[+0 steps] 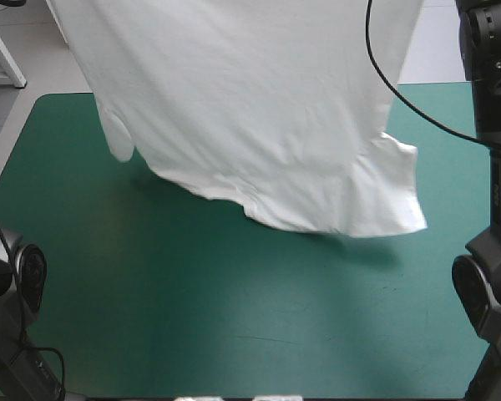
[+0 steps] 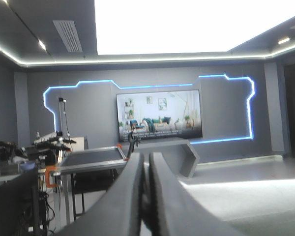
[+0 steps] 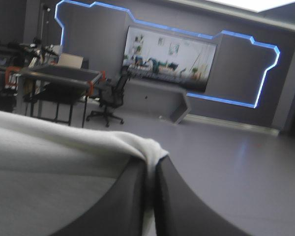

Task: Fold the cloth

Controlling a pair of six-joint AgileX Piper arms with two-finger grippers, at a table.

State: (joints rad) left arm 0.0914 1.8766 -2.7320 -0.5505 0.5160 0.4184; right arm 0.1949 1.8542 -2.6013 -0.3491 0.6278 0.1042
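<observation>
Folding had barely begun: the T-shirt (image 1: 259,125) hung spread over the table, hem low above the teal-green cover (image 1: 192,326), the right gripper (image 3: 150,169) pinched on a white edge, the left gripper (image 2: 146,164) all but closed, presumably on the other side.

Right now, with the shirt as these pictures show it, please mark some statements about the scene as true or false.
1. The T-shirt hangs lifted over the teal-green cover. True.
2. The right gripper is wide open. False: it is all but shut on the T-shirt.
3. A brown box stands on the cover. False: no box is in view.
4. The left gripper has its fingers all but shut. True.
</observation>
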